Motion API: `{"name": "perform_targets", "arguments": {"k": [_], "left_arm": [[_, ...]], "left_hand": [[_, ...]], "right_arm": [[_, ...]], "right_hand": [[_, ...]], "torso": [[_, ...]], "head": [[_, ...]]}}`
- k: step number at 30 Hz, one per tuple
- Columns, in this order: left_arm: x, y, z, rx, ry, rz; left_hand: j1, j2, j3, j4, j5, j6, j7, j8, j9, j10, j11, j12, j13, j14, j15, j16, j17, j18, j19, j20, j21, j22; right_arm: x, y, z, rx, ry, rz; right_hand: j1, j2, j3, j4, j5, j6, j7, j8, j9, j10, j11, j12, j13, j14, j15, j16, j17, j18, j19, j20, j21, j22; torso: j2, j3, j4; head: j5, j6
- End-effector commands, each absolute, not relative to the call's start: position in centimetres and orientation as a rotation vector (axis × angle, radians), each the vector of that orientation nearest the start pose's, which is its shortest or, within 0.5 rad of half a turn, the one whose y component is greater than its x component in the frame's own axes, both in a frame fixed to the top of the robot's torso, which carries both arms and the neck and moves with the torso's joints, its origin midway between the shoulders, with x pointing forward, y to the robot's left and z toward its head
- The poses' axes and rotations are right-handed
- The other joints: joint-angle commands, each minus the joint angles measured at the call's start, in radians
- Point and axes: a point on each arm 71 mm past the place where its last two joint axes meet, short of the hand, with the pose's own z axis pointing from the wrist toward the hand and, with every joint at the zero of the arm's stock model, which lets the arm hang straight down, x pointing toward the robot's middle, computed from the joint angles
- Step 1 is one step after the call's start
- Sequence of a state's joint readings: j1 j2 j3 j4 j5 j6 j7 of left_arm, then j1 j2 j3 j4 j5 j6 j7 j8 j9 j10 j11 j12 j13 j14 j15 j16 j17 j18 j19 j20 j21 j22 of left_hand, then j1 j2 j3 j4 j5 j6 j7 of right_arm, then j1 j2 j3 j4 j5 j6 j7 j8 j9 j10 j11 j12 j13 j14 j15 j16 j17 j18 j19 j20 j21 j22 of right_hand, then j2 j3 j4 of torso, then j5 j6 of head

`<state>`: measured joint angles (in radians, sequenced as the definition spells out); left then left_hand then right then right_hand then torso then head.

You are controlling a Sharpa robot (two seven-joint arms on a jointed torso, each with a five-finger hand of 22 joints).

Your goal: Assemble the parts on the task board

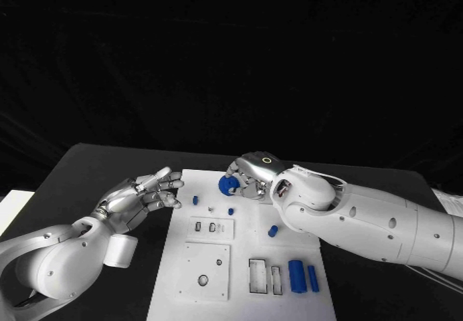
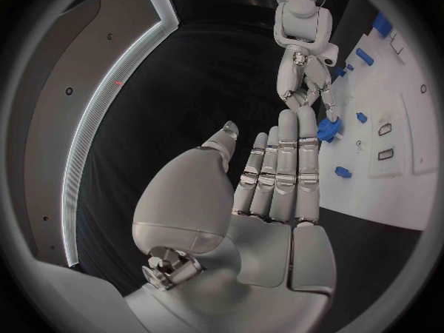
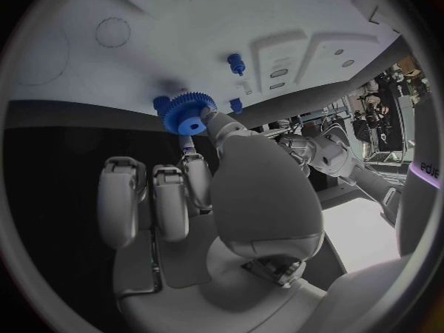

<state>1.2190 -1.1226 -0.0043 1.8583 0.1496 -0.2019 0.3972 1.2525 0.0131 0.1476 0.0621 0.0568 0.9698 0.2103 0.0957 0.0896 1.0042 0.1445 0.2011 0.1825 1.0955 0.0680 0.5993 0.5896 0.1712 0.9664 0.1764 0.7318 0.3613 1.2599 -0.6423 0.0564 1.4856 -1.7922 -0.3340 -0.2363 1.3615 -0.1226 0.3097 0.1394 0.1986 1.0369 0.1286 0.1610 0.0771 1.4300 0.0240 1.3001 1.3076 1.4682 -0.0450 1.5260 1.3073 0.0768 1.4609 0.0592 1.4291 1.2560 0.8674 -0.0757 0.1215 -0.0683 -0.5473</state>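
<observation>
My right hand (image 1: 257, 175) hovers over the far end of the white task board (image 1: 241, 244) and pinches a blue gear (image 1: 229, 186) between thumb and finger. In the right wrist view the gear (image 3: 188, 116) is held just above the board (image 3: 185, 22), near two small blue pegs (image 3: 237, 64). My left hand (image 1: 144, 194) is open at the board's left edge with its fingers straight and nothing in it. The left wrist view shows that hand's palm (image 2: 277, 207), and beyond it the right hand (image 2: 310, 74) holding the gear (image 2: 325, 129).
Small blue pegs (image 1: 196, 199) stand on the board's far half, and another part (image 1: 273, 231) lies near my right forearm. Two blue cylinders (image 1: 296, 275) lie at the near right beside a rectangular slot (image 1: 259, 275). A raised plate with holes (image 1: 205, 271) sits at the near left.
</observation>
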Motion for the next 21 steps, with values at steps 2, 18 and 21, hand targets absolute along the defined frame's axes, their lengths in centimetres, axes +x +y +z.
{"name": "perform_targets", "arguments": {"k": [2,18,21], "left_arm": [[42.47,23.53,-12.98,-1.212,1.394,-1.805],[42.49,23.51,-12.99,-1.212,1.396,-1.804],[42.49,23.52,-12.99,-1.212,1.396,-1.804]], "left_hand": [[0.002,0.005,-0.001,-0.007,-0.001,-0.01,0.0,-0.003,-0.001,-0.006,0.0,-0.004,-0.001,0.006,0.003,-0.003,-0.001,0.013,0.006,0.0,-0.004,-0.002],[0.002,0.005,-0.001,-0.007,-0.001,-0.01,0.0,-0.003,-0.001,-0.006,0.0,-0.004,-0.001,0.006,0.003,-0.003,-0.001,0.013,0.006,0.0,-0.004,-0.002],[0.002,0.005,-0.001,-0.007,-0.001,-0.01,0.0,-0.003,-0.001,-0.006,0.0,-0.004,-0.001,0.006,0.003,-0.003,-0.001,0.013,0.006,0.0,-0.004,-0.002]], "right_arm": [[50.61,-10.78,-11.84,-0.412,1.413,0.512],[50.84,-10.26,-12.29,-0.409,1.417,0.504],[50.88,-10.24,-12.3,-0.407,1.416,0.503]], "right_hand": [[-0.014,0.003,0.007,-0.002,-0.008,0.039,-0.02,0.002,0.015,0.001,-0.002,-0.002,0.044,0.085,-0.005,0.004,0.182,-0.016,0.0,-0.007,0.003,0.001],[-0.076,-0.013,-0.005,0.019,-0.109,0.007,-0.007,-0.033,0.006,-0.015,0.011,-0.036,0.023,0.086,0.005,0.005,0.185,-0.016,-0.001,0.001,0.001,0.0],[-0.105,-0.028,-0.024,0.039,-0.149,-0.024,0.001,-0.057,-0.001,-0.02,0.018,-0.044,0.018,0.086,0.011,0.006,0.187,-0.016,-0.002,0.006,0.001,0.0]], "torso": [[0.0,0.001,-0.0004],[-0.001,0.0004,-0.0008],[-0.001,0.0004,-0.0006]], "head": [[0.003,-0.003],[0.003,-0.003],[0.003,-0.003]]}}
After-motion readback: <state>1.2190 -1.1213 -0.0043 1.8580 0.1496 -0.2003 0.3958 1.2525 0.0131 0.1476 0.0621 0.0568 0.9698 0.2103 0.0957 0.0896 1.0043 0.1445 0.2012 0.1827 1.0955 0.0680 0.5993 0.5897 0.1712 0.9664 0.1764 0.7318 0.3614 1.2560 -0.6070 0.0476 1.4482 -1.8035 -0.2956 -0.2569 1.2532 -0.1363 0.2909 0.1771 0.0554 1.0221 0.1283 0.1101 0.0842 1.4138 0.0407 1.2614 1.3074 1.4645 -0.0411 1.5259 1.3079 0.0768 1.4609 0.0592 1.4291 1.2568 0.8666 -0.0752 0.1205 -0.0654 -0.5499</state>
